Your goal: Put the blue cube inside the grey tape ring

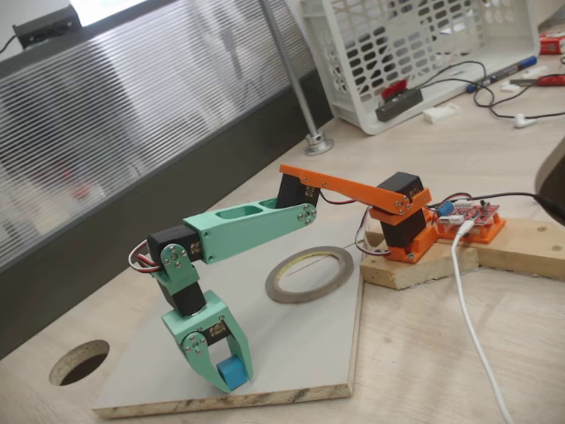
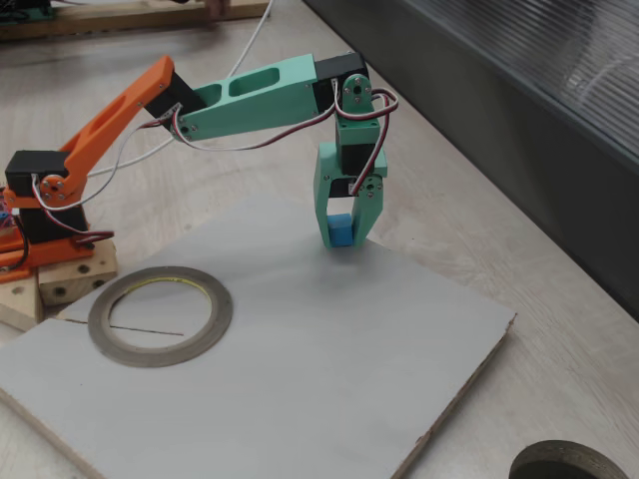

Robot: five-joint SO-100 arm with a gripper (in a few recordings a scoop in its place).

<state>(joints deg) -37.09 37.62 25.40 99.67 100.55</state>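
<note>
We see our hand (image 2: pixel 340 235) clamped on the blue cube (image 2: pixel 339 232), well apart from the grey tape ring (image 2: pixel 160 315), ready to carry it there.

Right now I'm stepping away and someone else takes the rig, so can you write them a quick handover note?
Tool: shut on the blue cube, low over the grey board, far from the arm's base.
Tape ring: flat on the same board near the base, hole clear, apart from the cube.
Done: cube gripped.
Left: carry it to the ring, lower it into the hole, open the tool.
</note>
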